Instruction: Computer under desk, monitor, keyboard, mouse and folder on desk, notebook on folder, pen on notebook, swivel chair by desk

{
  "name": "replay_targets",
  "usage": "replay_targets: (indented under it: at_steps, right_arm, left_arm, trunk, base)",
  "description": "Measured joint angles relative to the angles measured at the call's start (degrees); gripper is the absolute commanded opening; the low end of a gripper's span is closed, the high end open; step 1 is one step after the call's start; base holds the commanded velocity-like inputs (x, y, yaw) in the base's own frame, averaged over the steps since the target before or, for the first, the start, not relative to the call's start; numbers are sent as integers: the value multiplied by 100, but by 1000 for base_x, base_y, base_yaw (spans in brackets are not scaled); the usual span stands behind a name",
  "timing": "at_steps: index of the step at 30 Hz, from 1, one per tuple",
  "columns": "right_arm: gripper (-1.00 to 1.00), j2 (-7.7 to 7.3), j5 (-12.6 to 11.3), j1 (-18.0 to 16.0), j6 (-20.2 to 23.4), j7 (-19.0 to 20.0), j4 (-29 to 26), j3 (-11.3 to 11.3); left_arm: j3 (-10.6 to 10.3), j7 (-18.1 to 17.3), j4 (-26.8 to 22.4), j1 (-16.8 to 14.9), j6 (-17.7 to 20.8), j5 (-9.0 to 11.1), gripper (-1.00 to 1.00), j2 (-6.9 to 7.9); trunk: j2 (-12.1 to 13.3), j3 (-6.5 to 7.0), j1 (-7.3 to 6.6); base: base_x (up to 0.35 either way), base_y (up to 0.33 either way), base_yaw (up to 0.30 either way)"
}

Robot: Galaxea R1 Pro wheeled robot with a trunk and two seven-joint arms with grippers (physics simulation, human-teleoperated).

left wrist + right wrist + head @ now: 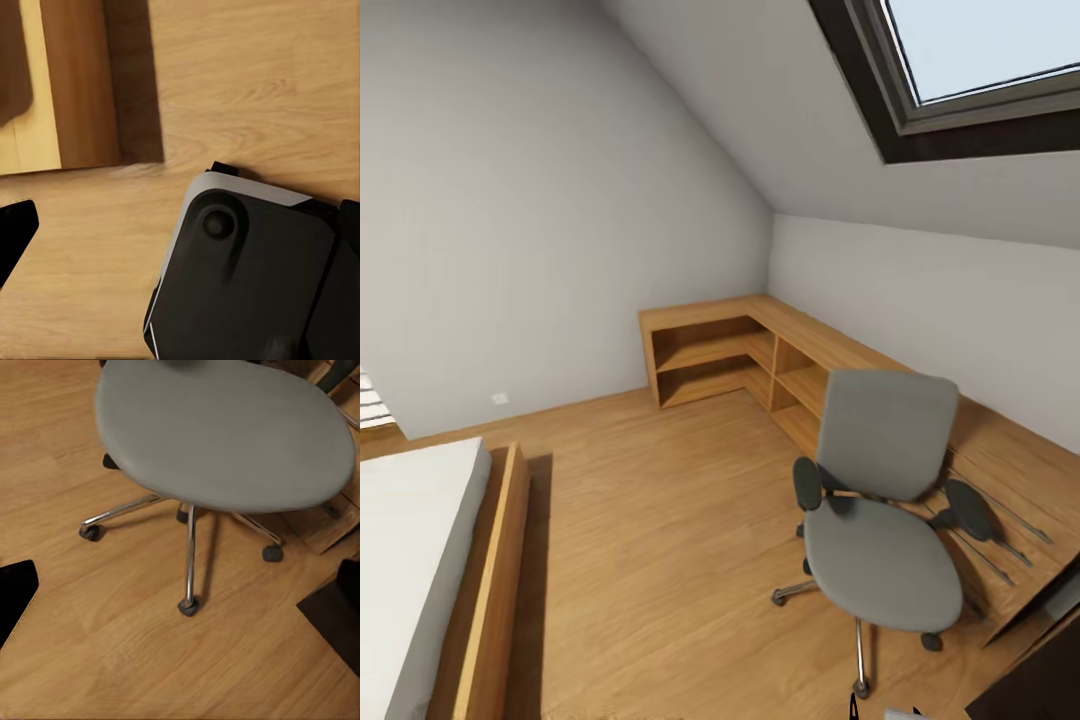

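The swivel chair (880,540) stands on the wooden floor at the right, grey seat and back, black armrests, chrome star base on castors. Nothing lies on its seat. The right wrist view looks down on the chair's seat (225,427) and chrome legs (190,555). My right gripper (180,607) hangs open above the floor in front of the chair, with a black fingertip (15,600) at each side edge of the frame. My left gripper (180,240) is open too, over the floor beside my own dark base (247,285). A black corner at the lower right looks like the desk (1035,685).
A low L-shaped wooden shelf unit (760,350) runs along the far and right walls, close behind the chair. A bed with a wooden frame (490,590) is at the left. A skylight (980,60) sits in the sloped ceiling. Open floor (660,540) lies between bed and chair.
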Motion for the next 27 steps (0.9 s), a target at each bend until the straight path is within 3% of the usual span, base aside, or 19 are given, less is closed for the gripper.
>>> replay_targets:
  at_steps: [21,27]
  right_arm:
    - [100,0,2,2,1,0,0,0]
    - [100,0,1,-1,0,4,-1,0]
  left_arm:
    - [0,0,0,0,-2,-9,100,-7]
    - [1,0,0,0,-2,-9,100,-9]
  trunk:
    - [-1,-57,-3]
    - [-1,-68,-3]
  base:
    - [283,0,276]
    - [325,0,125]
